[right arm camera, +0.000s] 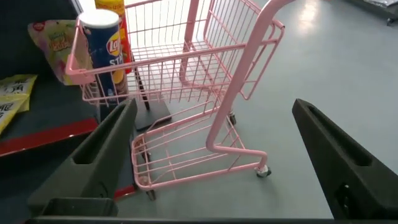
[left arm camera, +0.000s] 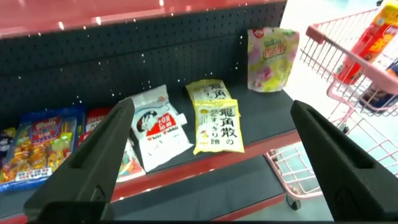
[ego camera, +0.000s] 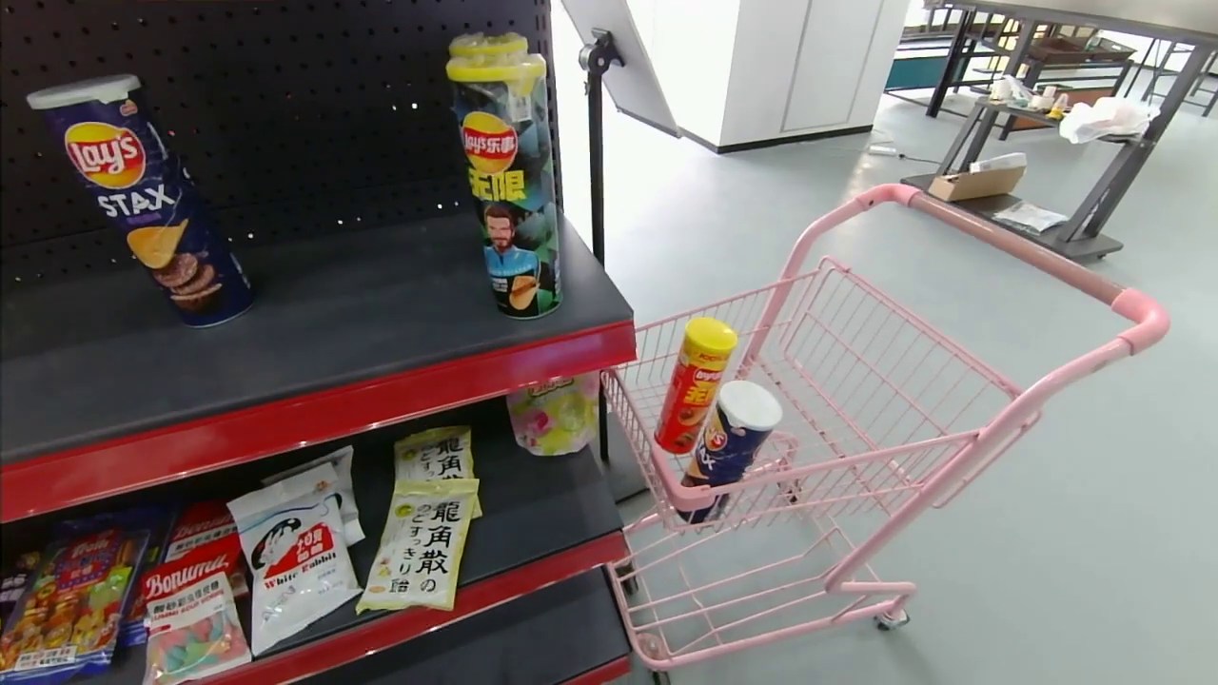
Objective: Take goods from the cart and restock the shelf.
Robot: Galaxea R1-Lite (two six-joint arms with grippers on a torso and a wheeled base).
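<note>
Right of the black, red-edged metal shelf (ego camera: 314,323) stands the pink wire cart (ego camera: 1132,309), a yellow-lidded red crisp tube (ego camera: 695,385) and white-lidded blue tube (ego camera: 733,438) in its shelf-side corner; left pincer (left arm camera: 208,162) and right pincer (right arm camera: 211,162) gape empty, so gripping a tube seems next.

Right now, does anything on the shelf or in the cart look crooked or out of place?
Nothing clearly stands out. The red can and blue can stand in the cart's corner near the shelf; their slant in the head view may be the camera's angle. On the lower shelf the white pouch overlaps another, slightly askew.
</note>
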